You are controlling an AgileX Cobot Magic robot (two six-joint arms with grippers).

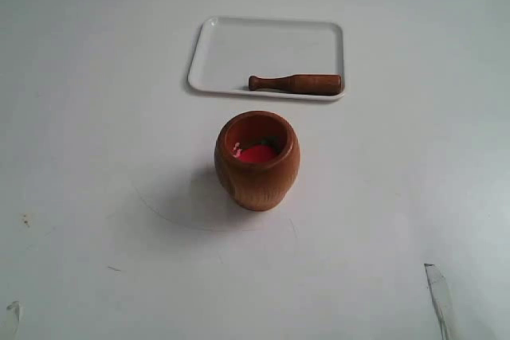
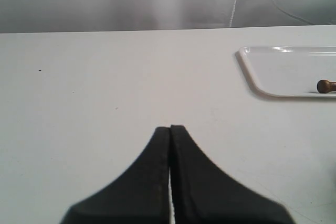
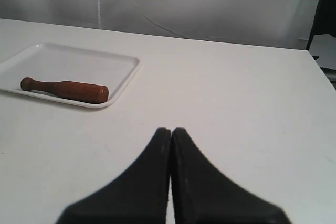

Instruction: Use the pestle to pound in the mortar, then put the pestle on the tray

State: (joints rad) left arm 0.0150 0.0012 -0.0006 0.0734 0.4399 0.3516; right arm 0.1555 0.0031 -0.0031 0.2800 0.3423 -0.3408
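Observation:
The reddish-brown wooden mortar point(image 1: 256, 160) stands upright mid-table with red stuff inside. Behind it lies the white tray point(image 1: 239, 41), and the dark-brown pestle point(image 1: 295, 84) rests flat along the tray's near rim, knob end to the left. From the right wrist view the pestle point(image 3: 65, 89) lies in the tray point(image 3: 68, 59), far ahead of my right gripper point(image 3: 171, 130), which is shut and holds nothing. My left gripper point(image 2: 170, 128) is also shut and empty; the tray point(image 2: 283, 69) and the pestle's knob point(image 2: 325, 85) show at that picture's edge. Neither gripper shows in the exterior view.
The white tabletop point(image 1: 96, 157) spreads around the mortar, with faint scuff marks near the front. A grey backdrop point(image 3: 210, 3) rises behind the table's far edge. A dark stand point(image 3: 323, 19) sits beyond the table's corner in the right wrist view.

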